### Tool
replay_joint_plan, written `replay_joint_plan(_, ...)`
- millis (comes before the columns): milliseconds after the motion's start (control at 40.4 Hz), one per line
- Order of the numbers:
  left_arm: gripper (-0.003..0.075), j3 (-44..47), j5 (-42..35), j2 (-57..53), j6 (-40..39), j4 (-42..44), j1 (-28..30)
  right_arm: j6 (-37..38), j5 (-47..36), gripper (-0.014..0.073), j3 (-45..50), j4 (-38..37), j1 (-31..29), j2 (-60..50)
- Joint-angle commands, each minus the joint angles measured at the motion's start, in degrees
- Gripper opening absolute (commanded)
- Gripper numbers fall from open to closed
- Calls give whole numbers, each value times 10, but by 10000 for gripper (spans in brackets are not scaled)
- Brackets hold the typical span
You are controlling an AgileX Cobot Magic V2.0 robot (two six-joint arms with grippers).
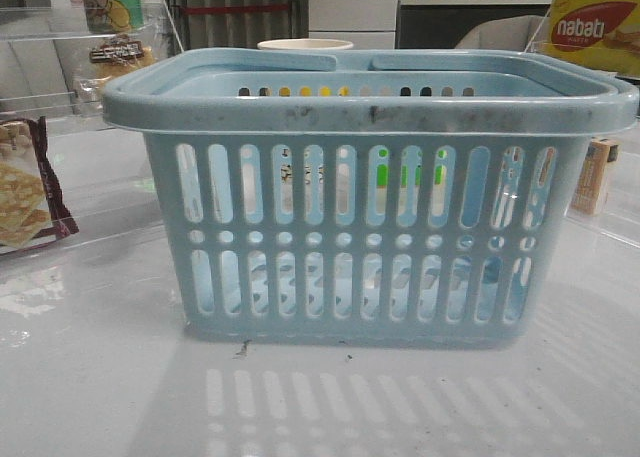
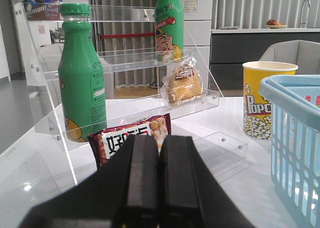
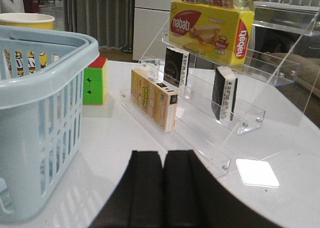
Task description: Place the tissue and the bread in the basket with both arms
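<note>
Nothing picked yet, judging by the layout — this reads as the start, with both items on their shelves and both arms back from them.

The basket (image 1: 370, 207) sits centre table, between the two clear racks; no tissue or bread shows through its slots.

The bread (image 2: 183, 84) — tan loaf in clear wrap with a dark label — sits on the middle tier of the left shelf (image 2: 125, 63), under the second green bottle (image 2: 169, 23) and well past the near green bottle (image 2: 80, 73) and snack bag (image 2: 131, 138). The tissue (image 3: 224, 93) is probably the small black pack standing upright on the middle tier of the right shelf (image 3: 240, 123); a similar dark pack (image 3: 176, 66) stands on the same tier, so which one is meant is hard to call.

Left gripper (image 2: 159, 183): jaws pressed together, holding nothing, touching nothing. Right gripper (image 3: 163, 188): same — fully closed, empty.

Next move likely needs both claws opened, then the left arm reaching over the snack bag to the bread, the right to the black pack a tier above the tan box (image 3: 154, 99). Acrylic lips leave little clearance.
</note>
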Motion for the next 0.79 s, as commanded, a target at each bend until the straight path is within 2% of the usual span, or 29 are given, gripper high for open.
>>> replay_joint_plan(0, 91, 0, -50, -10, -4, -1, 1, -4, -56, 55, 1, 1, 0, -10)
replay_joint_plan(768, 91, 0, -54, -10, -4, -1, 1, -4, -61, 55, 0, 1, 0, -10)
